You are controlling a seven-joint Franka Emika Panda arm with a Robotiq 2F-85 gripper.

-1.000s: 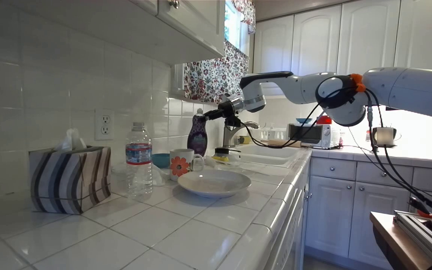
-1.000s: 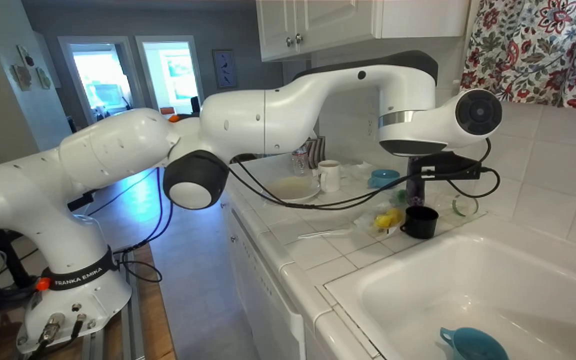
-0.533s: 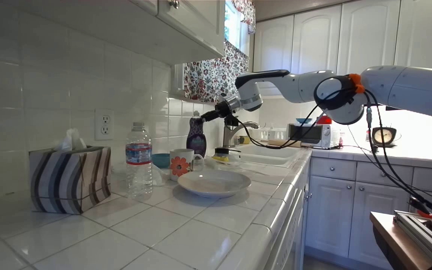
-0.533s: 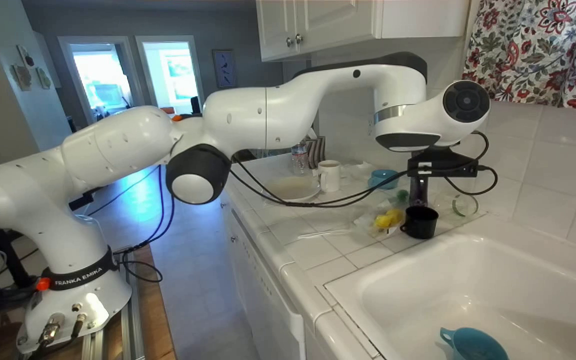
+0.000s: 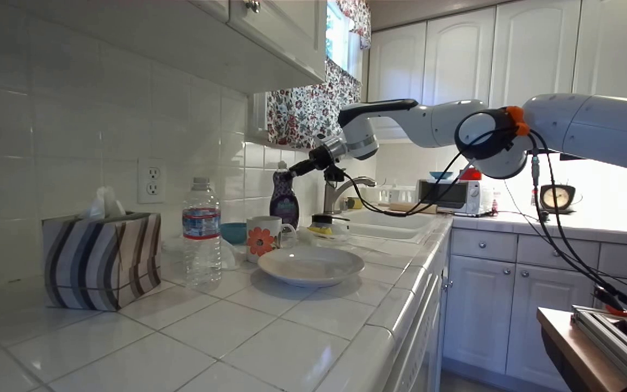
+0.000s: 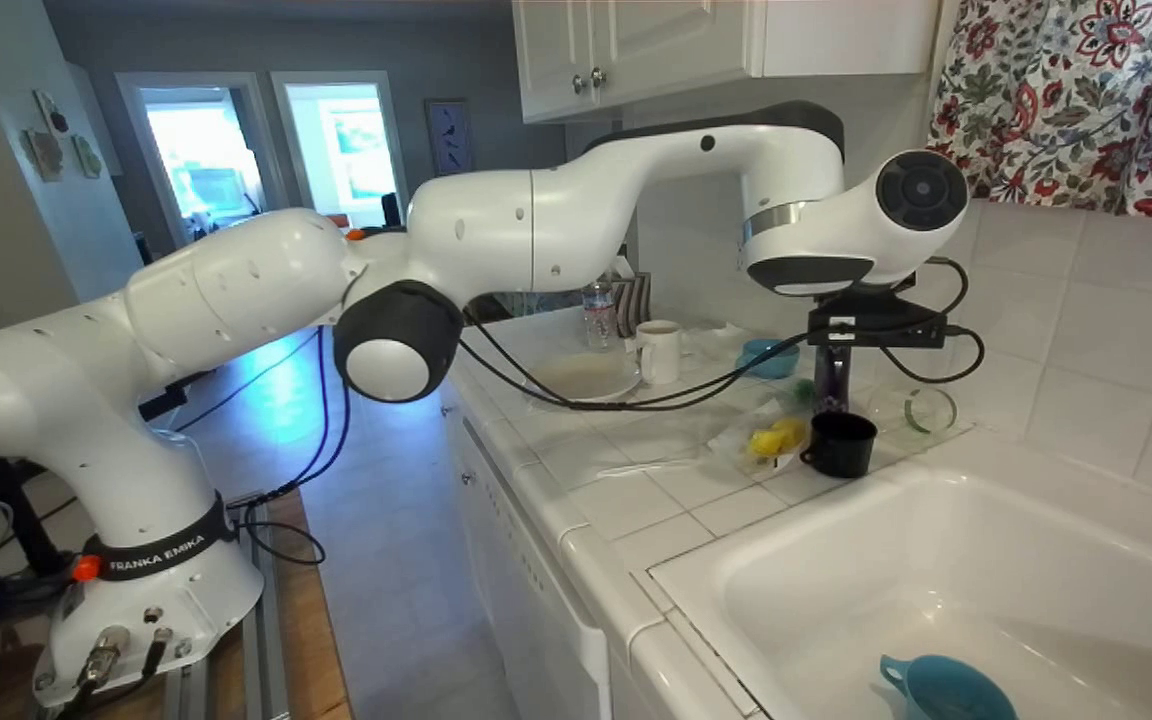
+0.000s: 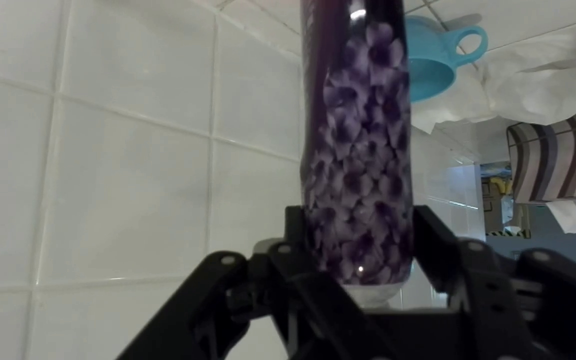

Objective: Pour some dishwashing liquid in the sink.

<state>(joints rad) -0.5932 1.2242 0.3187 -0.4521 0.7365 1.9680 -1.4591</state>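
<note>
White-tiled kitchen surface (image 5: 275, 337): the tool (image 7: 358, 227) straddles a purple, flower-labelled dish soap bottle (image 7: 358, 125), upright near the sink (image 6: 886, 540); the robot arm's base (image 6: 136, 590) reads "FRANKA EMIKA".

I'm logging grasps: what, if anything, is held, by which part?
The gripper straddles the purple bottle just below its cap; whether it actually grips can't be told.

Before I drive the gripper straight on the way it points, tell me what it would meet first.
The bottle: it is between the fingers, so going straight on would probably press into it first. Past it, the wall looks next, though depth is hard to judge.
</note>
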